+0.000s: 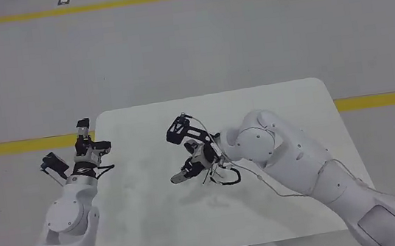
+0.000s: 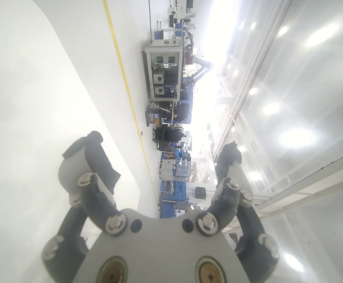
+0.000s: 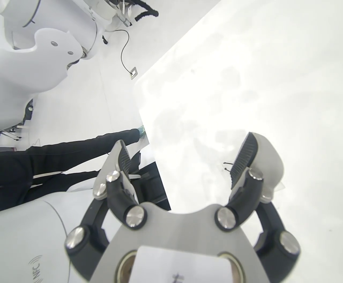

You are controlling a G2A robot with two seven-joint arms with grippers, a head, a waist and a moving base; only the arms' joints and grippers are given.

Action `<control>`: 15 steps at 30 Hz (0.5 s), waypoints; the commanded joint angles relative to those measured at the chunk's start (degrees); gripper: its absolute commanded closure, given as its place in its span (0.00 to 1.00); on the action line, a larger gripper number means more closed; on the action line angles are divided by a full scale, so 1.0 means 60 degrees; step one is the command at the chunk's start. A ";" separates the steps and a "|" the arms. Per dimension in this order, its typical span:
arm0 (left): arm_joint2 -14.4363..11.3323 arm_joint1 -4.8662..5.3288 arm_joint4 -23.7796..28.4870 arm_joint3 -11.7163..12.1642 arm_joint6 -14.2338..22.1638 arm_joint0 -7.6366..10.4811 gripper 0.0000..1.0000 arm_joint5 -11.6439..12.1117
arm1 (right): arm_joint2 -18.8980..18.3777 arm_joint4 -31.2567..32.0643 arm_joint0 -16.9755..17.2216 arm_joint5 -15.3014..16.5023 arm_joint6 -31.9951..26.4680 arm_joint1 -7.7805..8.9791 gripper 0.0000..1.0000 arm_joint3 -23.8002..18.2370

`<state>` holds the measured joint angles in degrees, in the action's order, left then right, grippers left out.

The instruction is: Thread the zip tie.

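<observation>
the threading looks not yet begun: nothing is picked up, so this reads as the opening step. the left gripper (image 2: pixel 162 144) sits at the edge of the white rounded-corner surface (image 1: pixel 271 114), which lies off to one side of its dark-padded fingers (image 2: pixel 91 160); they are spread wide with nothing between them. the right gripper (image 3: pixel 185 142) hangs over the surface, its ribbed black-padded fingers (image 3: pixel 242 152) likewise spread apart and holding nothing

where the zip tie lies i cannot tell for sure. the likeliest sign is a pair of thin dark thread-like strokes (image 3: pixel 226 165) on the surface between the right fingers, just beside the inner face of one of them; they are too small to make out as strap or head. if that is the tie, it is slight and flat, probably hard to pinch off a smooth top

the next move, as i judge it, calls for setting the right fingers astride it and closing on one end, then bringing the left fingers in for the other end
</observation>
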<state>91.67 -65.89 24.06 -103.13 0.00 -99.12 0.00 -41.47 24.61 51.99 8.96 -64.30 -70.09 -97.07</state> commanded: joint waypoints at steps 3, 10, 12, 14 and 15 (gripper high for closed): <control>0.0000 0.0000 0.0000 0.0000 0.0000 0.0000 0.00 0.0000 | 0.0208 0.0569 -0.0130 -0.0225 -0.0706 0.0017 0.00 0.0264; 0.0000 0.0000 0.0000 0.0000 0.0000 0.0000 0.00 0.0000 | 0.0839 0.0956 -0.0767 -0.0339 -0.2269 -0.0108 0.00 0.0636; 0.0000 0.0000 0.0000 0.0000 0.0000 0.0000 0.00 0.0000 | 0.0995 0.1108 -0.0841 -0.0221 -0.2397 -0.0135 0.00 0.0673; 0.0000 0.0000 0.0000 0.0000 0.0000 0.0000 0.00 0.0000 | 0.0995 0.1108 -0.0841 -0.0221 -0.2397 -0.0135 0.00 0.0673; 0.0000 0.0000 0.0000 0.0000 0.0000 0.0000 0.00 0.0000 | 0.0995 0.1108 -0.0841 -0.0221 -0.2397 -0.0135 0.00 0.0673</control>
<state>91.67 -65.89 24.06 -103.13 0.00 -99.12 0.00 -35.45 31.32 46.91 7.66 -78.74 -70.91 -93.01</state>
